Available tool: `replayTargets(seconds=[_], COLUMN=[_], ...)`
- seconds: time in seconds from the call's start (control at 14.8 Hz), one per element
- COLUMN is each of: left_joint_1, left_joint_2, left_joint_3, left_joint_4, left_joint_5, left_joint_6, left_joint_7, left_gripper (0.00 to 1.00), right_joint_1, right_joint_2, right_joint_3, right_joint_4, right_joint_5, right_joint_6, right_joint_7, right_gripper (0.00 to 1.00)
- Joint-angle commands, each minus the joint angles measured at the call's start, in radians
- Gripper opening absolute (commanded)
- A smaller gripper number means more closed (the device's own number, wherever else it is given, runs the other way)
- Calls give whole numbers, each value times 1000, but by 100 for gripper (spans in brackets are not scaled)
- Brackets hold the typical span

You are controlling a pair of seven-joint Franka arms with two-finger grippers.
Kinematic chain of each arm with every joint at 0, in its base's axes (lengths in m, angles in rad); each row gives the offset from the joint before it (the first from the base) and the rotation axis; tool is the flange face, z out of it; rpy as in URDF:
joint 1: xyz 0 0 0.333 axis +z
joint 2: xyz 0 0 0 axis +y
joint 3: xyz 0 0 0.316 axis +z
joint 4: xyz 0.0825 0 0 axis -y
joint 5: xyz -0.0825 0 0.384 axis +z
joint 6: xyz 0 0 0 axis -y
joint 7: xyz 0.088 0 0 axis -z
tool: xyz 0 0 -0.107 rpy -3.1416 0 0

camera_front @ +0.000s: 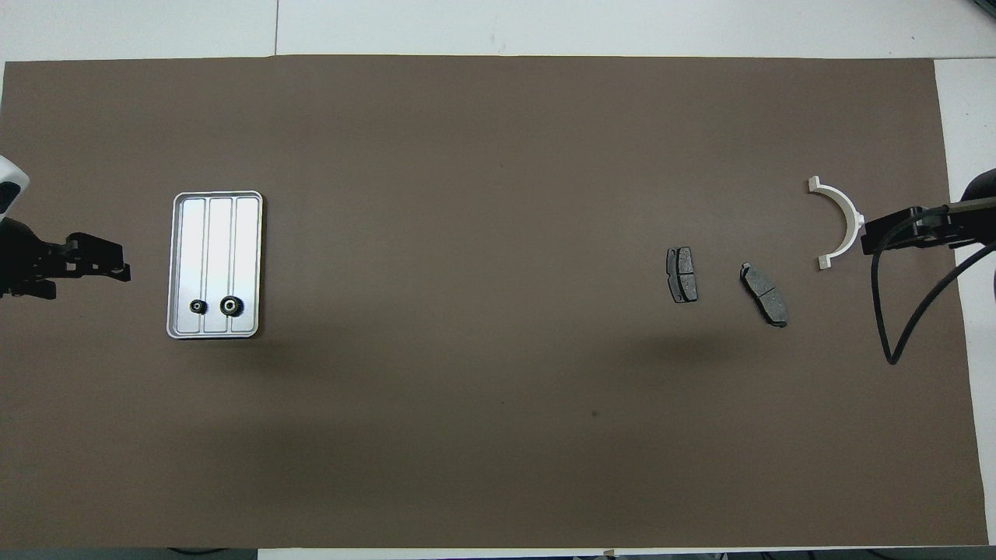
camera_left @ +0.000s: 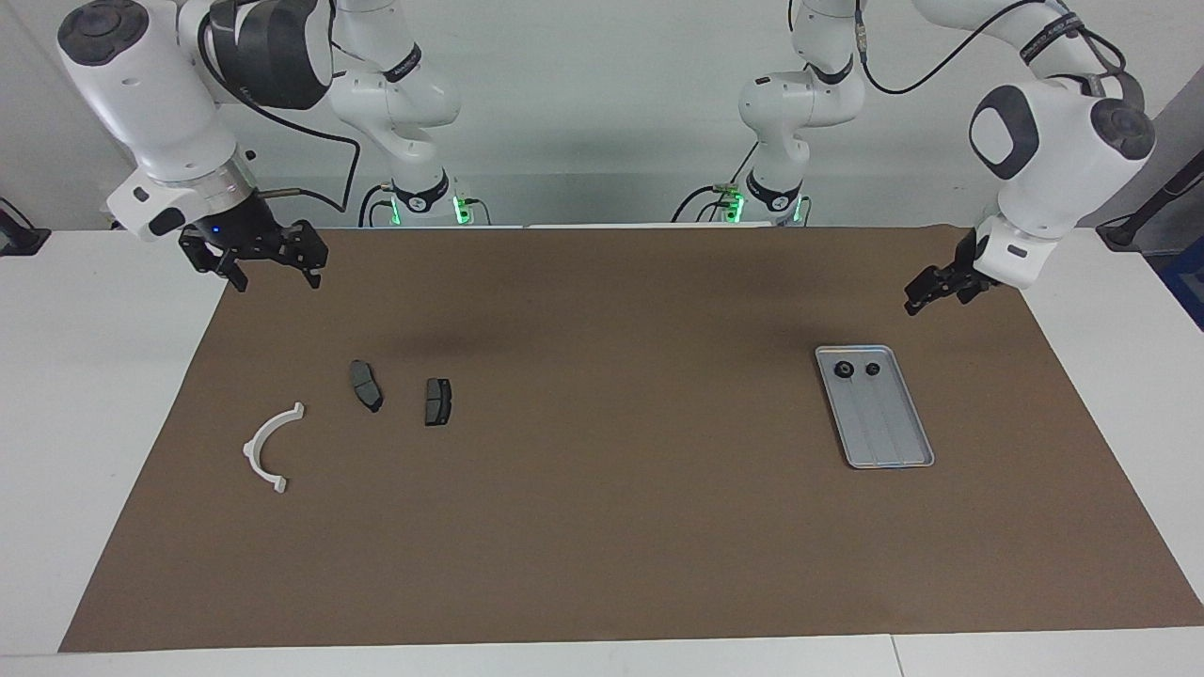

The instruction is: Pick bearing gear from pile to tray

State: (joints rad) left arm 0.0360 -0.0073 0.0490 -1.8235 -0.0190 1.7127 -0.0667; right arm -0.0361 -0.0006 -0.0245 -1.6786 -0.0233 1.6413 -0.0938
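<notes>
Right gripper (camera_left: 273, 268): raised over the edge of the brown mat (camera_left: 602, 527) at the right arm's end of the table, fingers spread apart, nothing between them. In the overhead view its dark body (camera_front: 906, 228) enters from the side, just beside the white bracket.

Left gripper (camera_left: 926, 291): raised over the mat near the tray's robot-side end, carrying nothing that can be seen; its fingers are parted. In the overhead view it (camera_front: 101, 260) lies beside the tray toward the left arm's end.

Tray (camera_left: 894, 442) (camera_front: 177, 257): one, silver-grey, rectangular with rounded corners and lengthwise grooves, flat on the mat at the left arm's end.

Bearing gears: two, small, black and round, both inside the tray at its end nearer the robots, side by side and apart. The larger (camera_left: 844, 370) (camera_front: 230, 306) sits across the ridge between the middle channel and an outer one; the smaller (camera_left: 872, 369) (camera_front: 198, 306) sits in the other outer channel.

Pile: three loose parts on the mat at the right arm's end, well apart from the tray. Two dark grey plates (camera_left: 366, 385) (camera_left: 437, 401) lie near each other, not touching (camera_front: 773, 294) (camera_front: 682, 274). One white half-ring bracket (camera_left: 268, 449) (camera_front: 840, 222) lies farther from the robots than the plates.
</notes>
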Motion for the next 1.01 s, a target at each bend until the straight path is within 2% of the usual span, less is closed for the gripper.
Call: replayTargets(seconds=[0.0, 0.2, 0.54, 0.94], left_joint_1=[8, 2, -18, -65], left_joint_2=[-40, -77, -89, -13], left_joint_3=[-5, -6, -6, 5], left_joint_4=[43, 46, 38, 92], left_joint_5=[17, 17, 14, 4], left_joint_6=[-87, -145, -156, -120], left_joint_7=[-5, -7, -10, -16], left_gripper=[100, 100, 100, 100], right_joint_1=[-19, -19, -21, -19], right_joint_2=[-22, -22, -22, -22], right_joint_3=[14, 14, 14, 11], right_joint_4=[-23, -23, -23, -21], right_joint_5=[14, 14, 14, 14], right_joint_6=[2, 2, 2, 2], right_joint_7=[3, 2, 0, -1], right_gripper=[100, 100, 100, 100])
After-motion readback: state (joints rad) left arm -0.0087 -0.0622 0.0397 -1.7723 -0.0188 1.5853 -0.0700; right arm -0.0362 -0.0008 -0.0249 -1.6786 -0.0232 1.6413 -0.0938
